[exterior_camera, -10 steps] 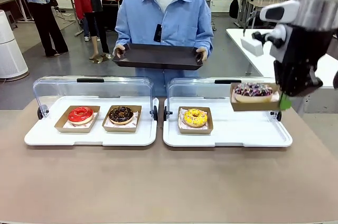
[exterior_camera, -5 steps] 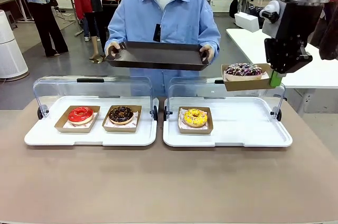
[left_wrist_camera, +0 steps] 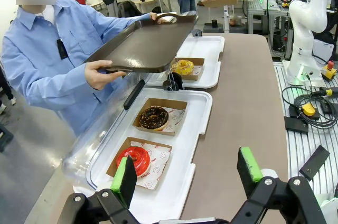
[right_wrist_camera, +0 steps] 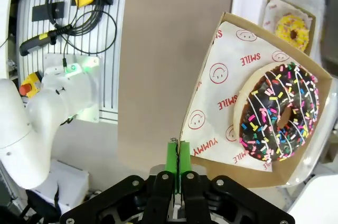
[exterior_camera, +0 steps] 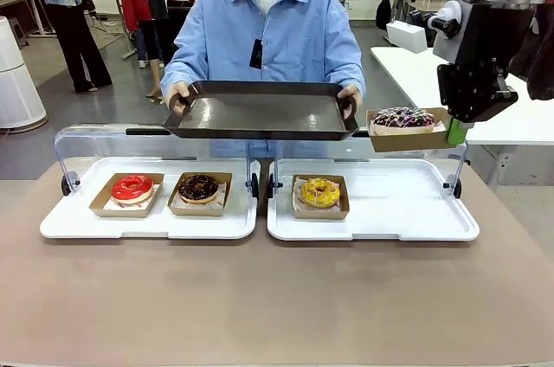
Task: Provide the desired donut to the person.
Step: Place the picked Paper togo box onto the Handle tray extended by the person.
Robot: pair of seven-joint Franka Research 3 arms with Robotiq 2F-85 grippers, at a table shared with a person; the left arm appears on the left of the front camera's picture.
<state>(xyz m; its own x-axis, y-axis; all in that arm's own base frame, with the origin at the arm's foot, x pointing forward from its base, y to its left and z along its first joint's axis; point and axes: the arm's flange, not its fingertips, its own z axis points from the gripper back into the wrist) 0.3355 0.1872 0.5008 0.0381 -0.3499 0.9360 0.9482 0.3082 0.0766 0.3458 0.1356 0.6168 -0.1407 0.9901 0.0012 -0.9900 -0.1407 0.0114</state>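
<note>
Tray (exterior_camera: 260, 113) lowered, right gripper (exterior_camera: 454, 131) pinching donut box (exterior_camera: 407, 138), arm (exterior_camera: 498, 3) cropped, left gripper (left_wrist_camera: 187, 168) open

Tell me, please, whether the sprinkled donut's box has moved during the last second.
Yes: held by the right gripper, the sprinkled donut's box rose above the right case's lid, slightly leftward.

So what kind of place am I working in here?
Probably a robotics lab staged as a donut counter: lidded display trays of boxed donuts on the table, yet loose cables and a red stop button beside it.
</note>
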